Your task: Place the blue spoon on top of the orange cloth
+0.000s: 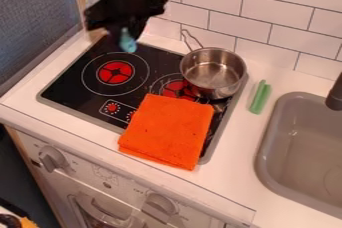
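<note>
The blue spoon (127,45) is in the black gripper (125,34), over the back left of the toy stove (67,83), well apart from the orange cloth (167,132). The pincer is closed on it; the spoon's middle is hidden there, a rounded blue end shows below, and blur softens both. The arm comes in at the top edge, which cuts it off.

The cloth lies folded across the stove's front right, hiding part of a red burner and the printed controls. Behind it stands a metal pot (212,74), its handle toward the tiled wall (257,9). To the right, a green object (260,97), too indistinct to name, lies on the counter near the sink (262,154). The sink and dark faucet (336,94) are cut off by the right edge.
</note>
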You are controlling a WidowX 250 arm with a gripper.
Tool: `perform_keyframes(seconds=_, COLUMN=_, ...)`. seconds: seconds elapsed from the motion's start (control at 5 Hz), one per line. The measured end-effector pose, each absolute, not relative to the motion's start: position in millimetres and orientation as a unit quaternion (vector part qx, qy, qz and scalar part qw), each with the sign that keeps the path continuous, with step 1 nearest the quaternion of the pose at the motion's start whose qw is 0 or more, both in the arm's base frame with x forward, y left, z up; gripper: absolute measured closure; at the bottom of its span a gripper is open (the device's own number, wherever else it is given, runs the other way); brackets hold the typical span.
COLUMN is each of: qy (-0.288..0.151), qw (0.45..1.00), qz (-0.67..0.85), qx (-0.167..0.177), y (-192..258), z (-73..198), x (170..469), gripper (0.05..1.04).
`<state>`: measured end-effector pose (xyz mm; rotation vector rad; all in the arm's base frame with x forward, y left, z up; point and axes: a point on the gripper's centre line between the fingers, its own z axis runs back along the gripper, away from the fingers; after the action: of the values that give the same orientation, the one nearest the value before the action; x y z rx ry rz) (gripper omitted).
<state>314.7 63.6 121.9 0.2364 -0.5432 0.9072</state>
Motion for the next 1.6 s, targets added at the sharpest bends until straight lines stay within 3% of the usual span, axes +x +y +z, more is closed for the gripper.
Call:
perform_keyframes(seconds=0.2, qy=-0.261, qw=0.852, qz=0.445, qx=0.087, y=23.4, z=132.7, x=292.6, gripper=0.76)
perform_keyframes(seconds=0.4, qy=-0.236, qw=0.857, qz=0.452, qx=0.074, y=-5.1, z=120.9, x=271.1, gripper=0.76)
perform_keyframes(seconds=0.8, qy=-0.231, qw=0.858, qz=0.448, qx=0.099, y=-26.3, z=102.2, x=241.6, gripper=0.76)
perform_keyframes(seconds=1.2, qy=-0.209, qw=0.87, qz=0.427, qx=0.127, y=-37.5, z=55.4, x=244.6, gripper=0.76)
perform_keyframes(seconds=1.6, qy=-0.197, qw=0.877, qz=0.418, qx=0.131, y=-43.7, z=33.7, x=252.1, gripper=0.76)
